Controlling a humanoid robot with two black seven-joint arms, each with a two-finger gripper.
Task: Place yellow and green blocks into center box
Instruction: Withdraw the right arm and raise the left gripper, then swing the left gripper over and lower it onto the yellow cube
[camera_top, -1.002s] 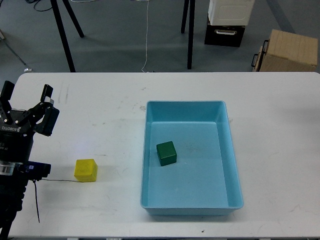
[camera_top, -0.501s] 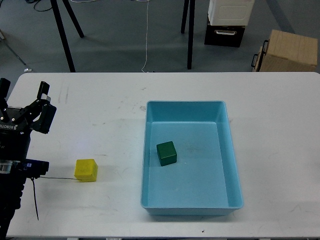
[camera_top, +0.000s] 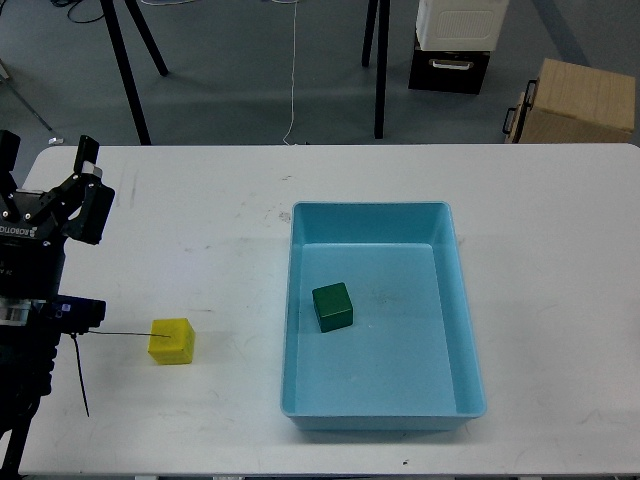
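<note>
A yellow block lies on the white table at the front left. A green block lies inside the light blue box, towards its left wall. My left gripper is at the table's far left edge, well behind and left of the yellow block. Its two black fingers stand apart with nothing between them. My right arm and gripper are out of view.
A thin black cable runs from my left arm across the table to the yellow block. Beyond the table stand black stand legs, a black and white case and a wooden cabinet.
My left gripper has moved up and away, towards the far left edge of the table, staying open. The blocks and the box have not moved.
</note>
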